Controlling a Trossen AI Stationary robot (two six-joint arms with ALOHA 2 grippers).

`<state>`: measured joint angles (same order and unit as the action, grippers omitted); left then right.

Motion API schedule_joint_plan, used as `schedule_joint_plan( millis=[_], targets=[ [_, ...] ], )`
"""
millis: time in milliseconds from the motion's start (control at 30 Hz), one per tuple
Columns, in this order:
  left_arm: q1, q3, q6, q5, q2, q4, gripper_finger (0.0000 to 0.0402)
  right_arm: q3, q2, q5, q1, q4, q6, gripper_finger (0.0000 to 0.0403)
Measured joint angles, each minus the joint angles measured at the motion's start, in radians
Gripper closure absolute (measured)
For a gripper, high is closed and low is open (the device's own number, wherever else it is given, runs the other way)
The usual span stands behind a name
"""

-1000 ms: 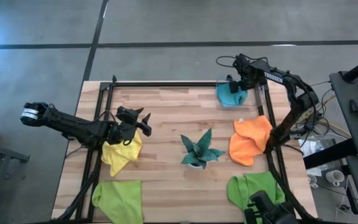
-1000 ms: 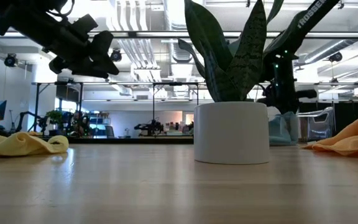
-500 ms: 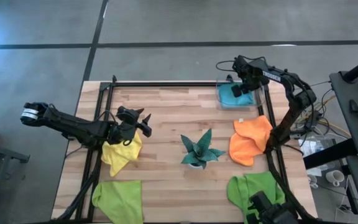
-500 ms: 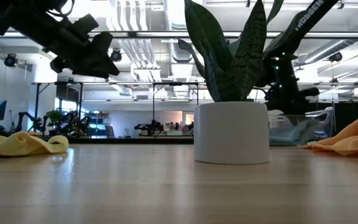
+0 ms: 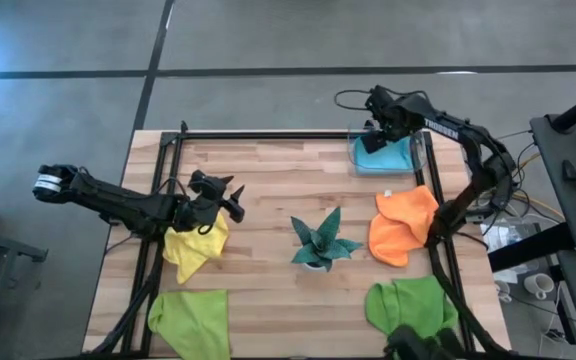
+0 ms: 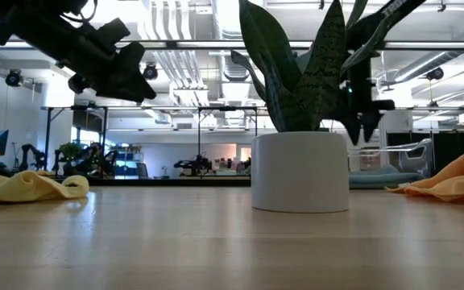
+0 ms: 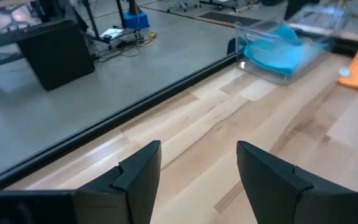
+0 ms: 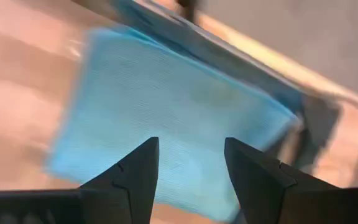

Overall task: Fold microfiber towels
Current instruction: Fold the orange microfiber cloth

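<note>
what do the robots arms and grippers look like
Both arms are dark, slim and jointed. The left arm ends at its base in a pale ringed cap, and the right arm carries white lettering along one link, with thin black cables looping beside it. Each gripper has two dark, tapered fingers, alike on the right.

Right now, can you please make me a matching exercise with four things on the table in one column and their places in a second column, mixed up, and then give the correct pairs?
Things:
1. light blue towel
2. yellow towel
3. orange towel
4. potted plant

Places:
A. middle of the table
B. under the left gripper
C. right side, between the blue towel and a green towel
D. in the clear container at the far right corner, below the open right gripper

Pairs: 1-D, 2-B, 3-C, 4-A
</note>
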<state>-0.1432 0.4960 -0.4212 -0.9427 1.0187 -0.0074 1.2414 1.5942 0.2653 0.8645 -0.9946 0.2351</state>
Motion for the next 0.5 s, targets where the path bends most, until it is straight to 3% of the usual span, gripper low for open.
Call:
schedule_joint_plan(
  millis=[267,400,500],
  targets=[
    [-0.001,0.000,0.073,0.045,0.000,0.026,0.0206,-0.025,-0.286,0.031,-0.355,0.078,-0.023,0.0222],
    [-0.003,0.008,0.150,0.165,-0.017,0.101,0.0206,-0.076,-0.381,0.031,-0.617,0.043,0.012,0.0222],
    [-0.003,0.029,0.190,0.293,-0.029,0.115,0.0206,-0.148,-0.392,0.030,-0.810,0.001,0.124,0.0222]
  ],
)
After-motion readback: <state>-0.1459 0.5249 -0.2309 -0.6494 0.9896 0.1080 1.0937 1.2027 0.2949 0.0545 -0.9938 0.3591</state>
